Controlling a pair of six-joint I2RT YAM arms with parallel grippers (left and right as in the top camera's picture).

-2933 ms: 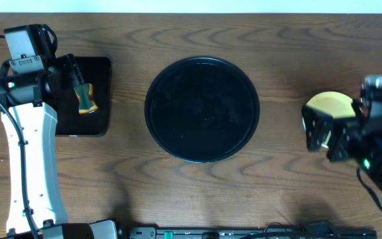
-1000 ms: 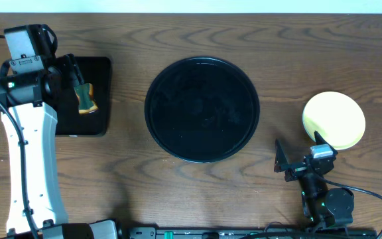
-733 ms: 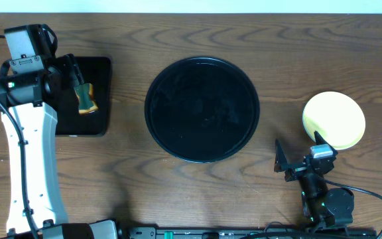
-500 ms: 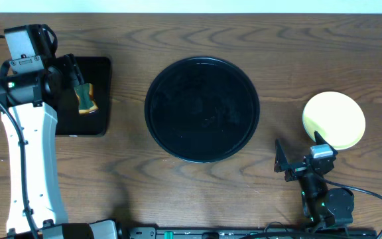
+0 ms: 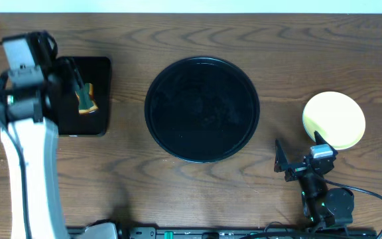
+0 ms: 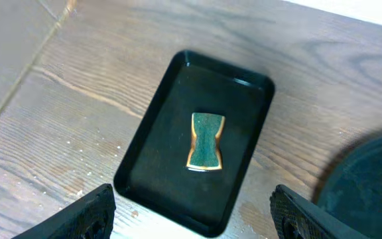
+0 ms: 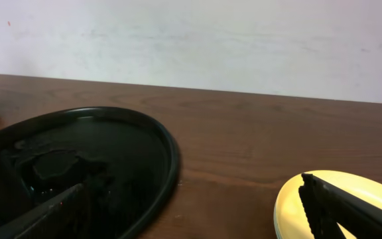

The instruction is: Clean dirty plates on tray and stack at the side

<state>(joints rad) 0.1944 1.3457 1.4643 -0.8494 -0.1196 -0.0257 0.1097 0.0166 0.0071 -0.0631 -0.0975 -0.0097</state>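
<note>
Left hand (image 6: 194,214) shifted slightly above sponge (image 6: 206,141) (fingers wide apart).

The left arm (image 5: 28,166) has a long white shell with black joints. A thin black cable (image 5: 24,179) runs down it. A grey box (image 5: 20,48) sits at its top end in the upper left of the frame, and a small green light (image 5: 10,99) glows just below.

The right arm (image 5: 320,196), in the lower right, is small and black. It has a silver block (image 5: 321,153), tiny green lights and a looping black wire (image 5: 377,194).

The left gripper (image 6: 194,212) has dark, ridged fingers (image 6: 88,216). The right gripper (image 7: 191,206) has black fingers with little teeth.
</note>
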